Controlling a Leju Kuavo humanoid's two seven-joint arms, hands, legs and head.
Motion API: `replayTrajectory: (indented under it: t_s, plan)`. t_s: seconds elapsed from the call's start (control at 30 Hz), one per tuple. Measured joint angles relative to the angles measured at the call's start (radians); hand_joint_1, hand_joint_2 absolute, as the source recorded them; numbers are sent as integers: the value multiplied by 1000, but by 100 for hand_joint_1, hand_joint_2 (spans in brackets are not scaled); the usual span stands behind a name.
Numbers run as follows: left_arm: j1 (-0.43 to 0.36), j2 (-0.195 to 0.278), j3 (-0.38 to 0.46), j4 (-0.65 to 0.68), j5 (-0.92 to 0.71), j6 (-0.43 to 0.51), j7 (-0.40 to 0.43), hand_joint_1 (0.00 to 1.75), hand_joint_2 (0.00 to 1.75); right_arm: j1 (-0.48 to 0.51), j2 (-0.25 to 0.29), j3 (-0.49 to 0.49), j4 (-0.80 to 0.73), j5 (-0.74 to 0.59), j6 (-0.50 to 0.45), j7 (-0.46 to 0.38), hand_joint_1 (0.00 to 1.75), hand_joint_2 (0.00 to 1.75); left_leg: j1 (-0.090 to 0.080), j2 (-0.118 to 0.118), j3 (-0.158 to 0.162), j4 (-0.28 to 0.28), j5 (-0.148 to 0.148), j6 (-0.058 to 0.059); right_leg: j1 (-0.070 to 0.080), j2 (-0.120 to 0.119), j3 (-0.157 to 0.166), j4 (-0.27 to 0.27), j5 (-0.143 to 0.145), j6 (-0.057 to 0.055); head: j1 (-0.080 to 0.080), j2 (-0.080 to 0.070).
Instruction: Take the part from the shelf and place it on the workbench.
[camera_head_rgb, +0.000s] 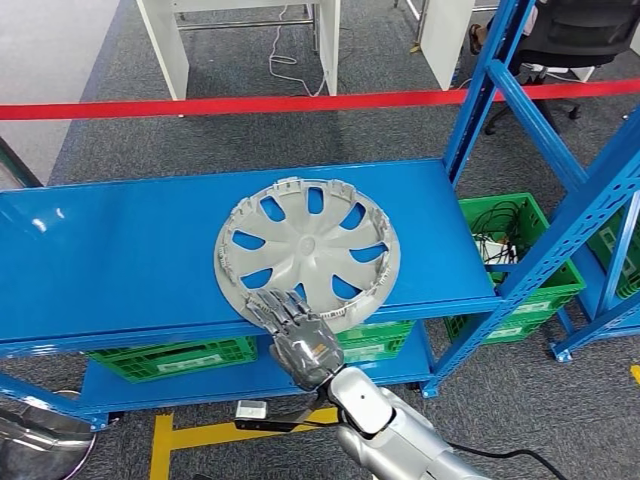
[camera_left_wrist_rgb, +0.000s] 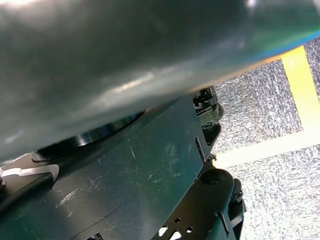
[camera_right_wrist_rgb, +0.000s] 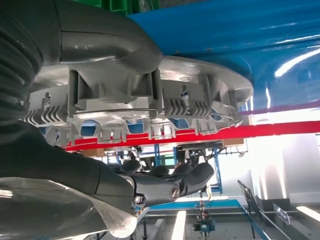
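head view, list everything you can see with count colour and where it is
wheel cover: one, silver-grey, lying on the top shelf board with its near edge at the board's front
shelf: one, blue, across the middle, with slanted uprights on the right
crates: several, green, on the lower shelf level and on the floor to the right
tape barrier: one, red, stretched behind the shelf
white desks: legs of two, at the back
floor marking: yellow, in front of the shelf
right hand: one, dark grey on a silver arm, fingers over the wheel cover's near edge, thumb on the other face in the right wrist view
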Motion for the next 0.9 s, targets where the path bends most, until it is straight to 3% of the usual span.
replayTrajectory:
  t_s: [0.53,0.9]
  plan:
    - [0,0,0,0,0,-4,5,0,0,-11,0,0,12,-9,67,-4,0,175,0,0,0,0,0,0,0,0,0,0,0,0,0,0]
    - [0,0,0,0,5,-3,10,0,0,-21,3,1,14,-11,109,37,0,175,0,0,0,0,0,0,0,0,0,0,0,0,0,0]
